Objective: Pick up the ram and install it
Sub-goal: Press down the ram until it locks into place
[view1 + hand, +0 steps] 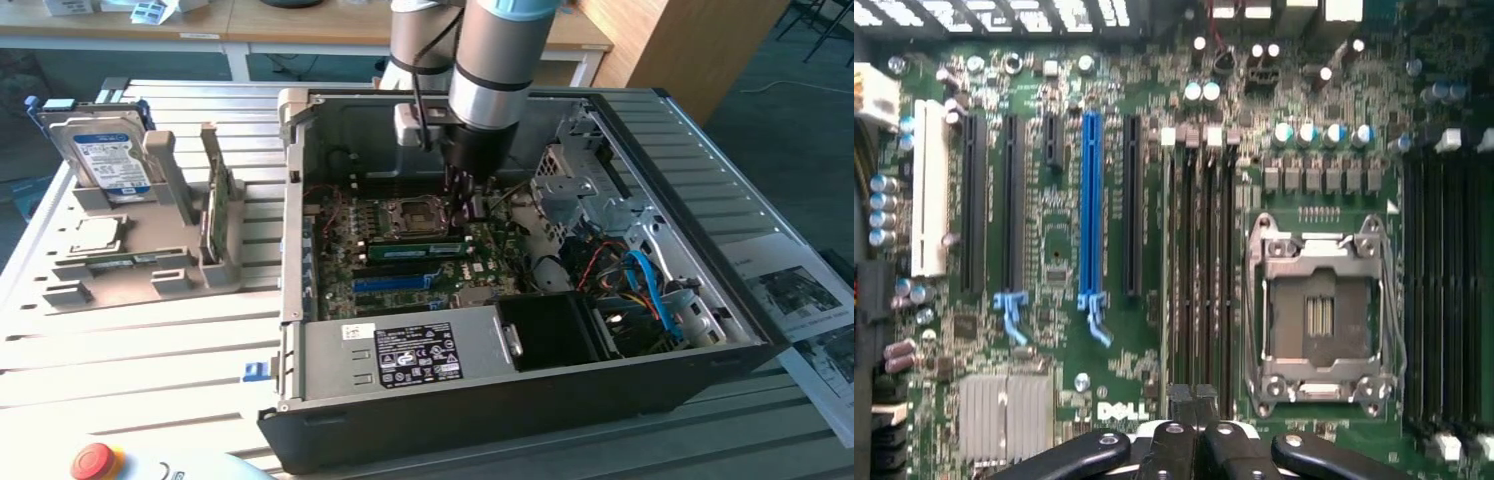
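Pincer: you see the black two-fingered gripper (1192, 405) shut tight, holding nothing, low over the green motherboard (1054, 330) inside the open black computer case (534, 400).
Slots: the mostly empty black memory slots (1199, 270) lie just beyond its tips, beside the silver processor socket (1321, 310).
Ram: the thin green circuit-board stick (214, 205) stands upright in the grey holder (134, 270), well outside the case.
Handling: light, stiff, probably fragile; you should pinch its flat faces mid-length.
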Controlling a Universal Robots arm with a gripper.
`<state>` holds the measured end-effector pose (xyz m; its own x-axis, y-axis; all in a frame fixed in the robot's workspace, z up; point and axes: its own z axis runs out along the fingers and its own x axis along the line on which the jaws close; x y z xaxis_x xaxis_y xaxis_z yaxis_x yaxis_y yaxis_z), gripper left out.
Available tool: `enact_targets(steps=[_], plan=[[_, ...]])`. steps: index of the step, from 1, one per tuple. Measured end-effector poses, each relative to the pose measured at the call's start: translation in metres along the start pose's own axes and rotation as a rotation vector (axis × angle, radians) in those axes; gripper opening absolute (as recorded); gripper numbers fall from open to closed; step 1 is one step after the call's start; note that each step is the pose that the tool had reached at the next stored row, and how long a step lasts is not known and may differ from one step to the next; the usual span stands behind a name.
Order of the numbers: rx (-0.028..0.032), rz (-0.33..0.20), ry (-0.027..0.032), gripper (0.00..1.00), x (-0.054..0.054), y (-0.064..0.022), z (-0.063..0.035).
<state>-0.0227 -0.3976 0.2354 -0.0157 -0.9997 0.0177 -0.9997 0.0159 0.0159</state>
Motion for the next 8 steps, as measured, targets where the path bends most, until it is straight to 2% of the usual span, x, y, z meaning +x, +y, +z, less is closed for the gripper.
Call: enact_targets(steps=[8], plan=[[0.0077, 0.0, 0.0003, 0.1, -0.002, 0.0226, 0.0003]])
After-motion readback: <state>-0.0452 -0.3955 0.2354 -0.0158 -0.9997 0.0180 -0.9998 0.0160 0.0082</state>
